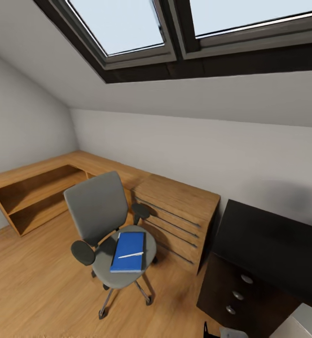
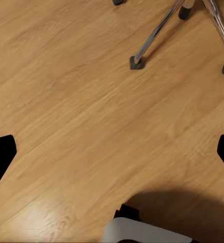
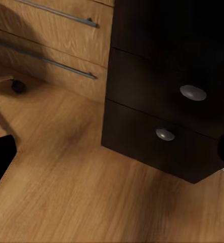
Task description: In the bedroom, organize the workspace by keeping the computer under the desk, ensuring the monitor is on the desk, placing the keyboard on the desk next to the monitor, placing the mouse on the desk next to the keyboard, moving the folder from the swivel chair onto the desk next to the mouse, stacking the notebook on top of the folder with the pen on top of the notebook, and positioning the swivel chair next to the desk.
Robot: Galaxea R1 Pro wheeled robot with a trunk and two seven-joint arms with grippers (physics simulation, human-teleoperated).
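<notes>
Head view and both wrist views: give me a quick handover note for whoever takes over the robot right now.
Left pincer: open, holding nothing, above bare wooden floor near the chair's chrome legs.
Right pincer: open, holding nothing, facing the black desk drawers.
Swivel chair stands in front of the wooden dresser, apart from the desk. A blue book-like item lies on its seat with the pen on top; whether that is the folder, the notebook or both, I cannot tell.
Done: nothing visible.
Left: move that stack to the desk, then the chair.
</notes>
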